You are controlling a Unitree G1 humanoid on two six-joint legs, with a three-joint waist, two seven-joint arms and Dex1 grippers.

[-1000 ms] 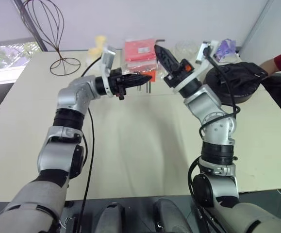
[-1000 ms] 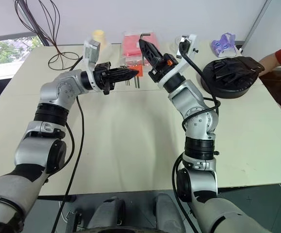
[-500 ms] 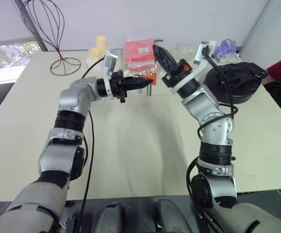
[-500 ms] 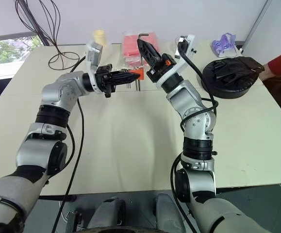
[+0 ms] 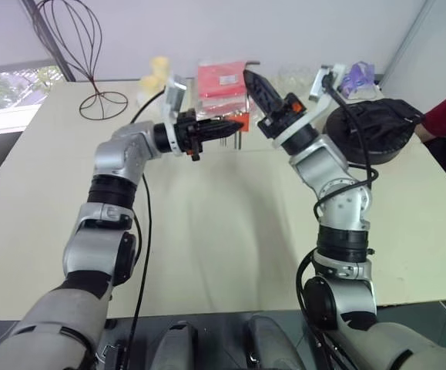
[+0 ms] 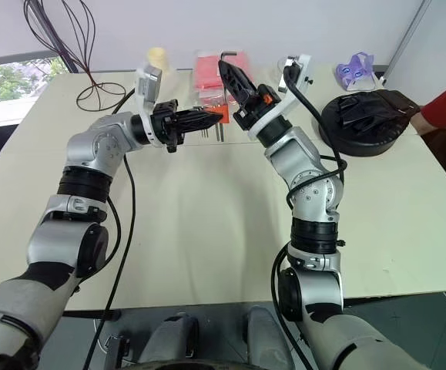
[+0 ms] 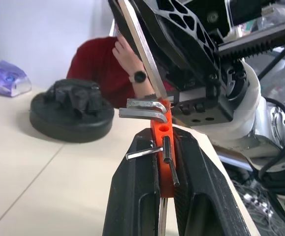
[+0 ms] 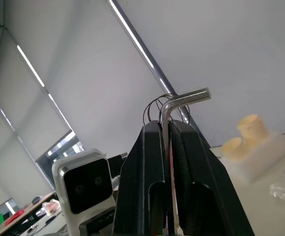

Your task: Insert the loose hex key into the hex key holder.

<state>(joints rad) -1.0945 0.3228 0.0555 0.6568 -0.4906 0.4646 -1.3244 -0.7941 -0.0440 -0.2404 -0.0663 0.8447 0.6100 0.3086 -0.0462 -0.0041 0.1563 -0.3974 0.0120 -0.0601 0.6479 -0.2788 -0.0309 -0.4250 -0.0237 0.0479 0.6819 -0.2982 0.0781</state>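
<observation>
Two grippers hang close together above the far middle of the table [image 5: 207, 231], and almost nothing has changed over the last second: both arms have kept still, so the insertion looks paused at alignment rather than under way. On the left, the left gripper [image 5: 234, 127] is clamped on the hex key holder [image 7: 164, 147], an orange-red block whose slots carry several short keys (one round socket near its top looks vacant). Just to its right, the right gripper [image 5: 251, 79] is closed on the loose hex key [image 8: 181, 101], bent end poking past the fingertips; in the left wrist view its long shaft [image 7: 140, 46] slants down toward the holder, its end meeting the holder's top. Further right sits a black round case [image 5: 373, 127].
</observation>
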